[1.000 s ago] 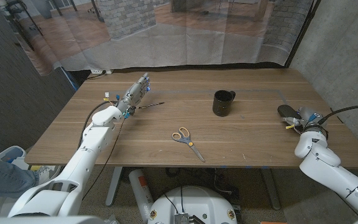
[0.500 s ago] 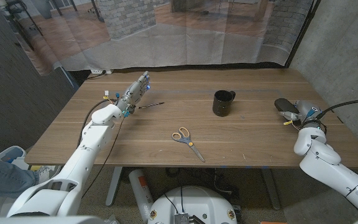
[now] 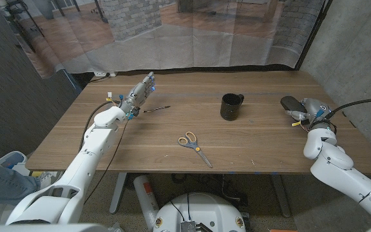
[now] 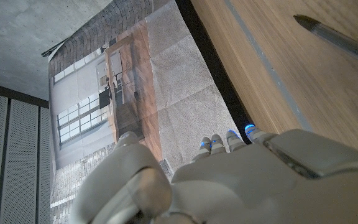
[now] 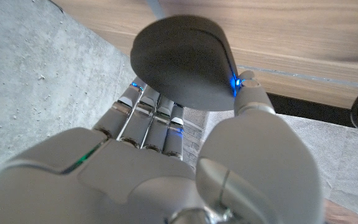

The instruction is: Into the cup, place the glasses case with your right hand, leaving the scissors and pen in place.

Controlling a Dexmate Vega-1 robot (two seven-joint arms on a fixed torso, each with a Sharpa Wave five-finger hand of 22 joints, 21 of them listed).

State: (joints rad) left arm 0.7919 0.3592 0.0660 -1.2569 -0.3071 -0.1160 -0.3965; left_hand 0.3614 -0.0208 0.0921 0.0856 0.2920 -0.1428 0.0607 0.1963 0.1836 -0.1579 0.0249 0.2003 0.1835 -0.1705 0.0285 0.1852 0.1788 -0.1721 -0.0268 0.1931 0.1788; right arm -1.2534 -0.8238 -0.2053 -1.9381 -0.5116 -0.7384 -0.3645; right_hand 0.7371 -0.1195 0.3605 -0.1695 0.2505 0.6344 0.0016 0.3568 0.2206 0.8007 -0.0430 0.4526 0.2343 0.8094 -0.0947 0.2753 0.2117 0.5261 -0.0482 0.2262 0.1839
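We see the right robot hand (image 3: 309,111) holding the dark grey oval glasses case (image 3: 290,103) between thumb and fingers, near the right edge of the brown wooden desk (image 3: 172,154) — well apart from the black mug (image 3: 230,106). The orange-handled scissors (image 3: 192,147) lie near the front. The left robot hand (image 3: 140,93) has straight fingers close together, holding nothing — the thin dark pen (image 3: 156,109) lies just beside it.

— What stands behind the wooden table (image 3: 250,148)?
— Past the left hand (image 3: 138,95), a hanging printed backdrop (image 3: 205,38): brick pillar, wooden floor, windows. It is creased and ends near the table's back edge.
— And the sides?
— A bare grey concrete wall (image 3: 359,51) rises beyond the right hand (image 3: 308,111). Outside the left hand stands a dark grey panel (image 3: 11,96), possibly fabric; it is too dim to tell.
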